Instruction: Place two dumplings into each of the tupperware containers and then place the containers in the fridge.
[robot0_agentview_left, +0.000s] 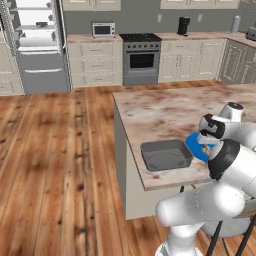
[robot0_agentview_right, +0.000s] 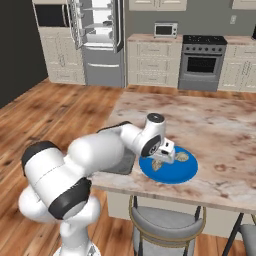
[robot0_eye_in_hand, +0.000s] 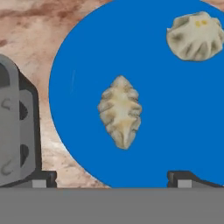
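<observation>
A rendered home kitchen. Cream cabinets line a grey back wall, with a steel oven (robot0_agentview_left: 141, 60) under a black cooktop, a small microwave (robot0_agentview_left: 103, 29) on the counter, and a tall silver fridge (robot0_agentview_left: 36, 45) standing open. A marble-topped island (robot0_agentview_left: 165, 112) sits on a wood plank floor (robot0_agentview_left: 55, 165), with a grey-cushioned stool (robot0_agentview_right: 167, 225) tucked beneath it.

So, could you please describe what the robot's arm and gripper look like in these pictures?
The arm is glossy white, built of rounded, bulbous segments with black bands at the joints. Its wrist ends in a white cylinder with a dark cap. The gripper carries two small dark finger tips. No cables are visible.
</observation>
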